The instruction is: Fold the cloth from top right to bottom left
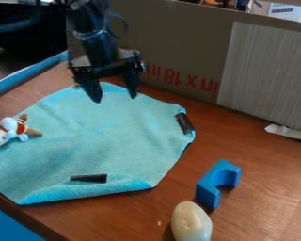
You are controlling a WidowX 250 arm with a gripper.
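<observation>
Overhead, black gripper spread wide, seemingly above teal cloth, plush toy at cloth's edge

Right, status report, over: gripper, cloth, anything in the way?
Turquoise fabric cloth spread out, main fold not made. Black two-finger gripper above its far edge, jaws apart. Brown-and-white plush toy on its left side, possibly in the way.

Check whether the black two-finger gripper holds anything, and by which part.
Nothing is held: the gripper is open, its fingers apart at the far part of the turquoise fabric cloth, none of it pinched between them.
</observation>
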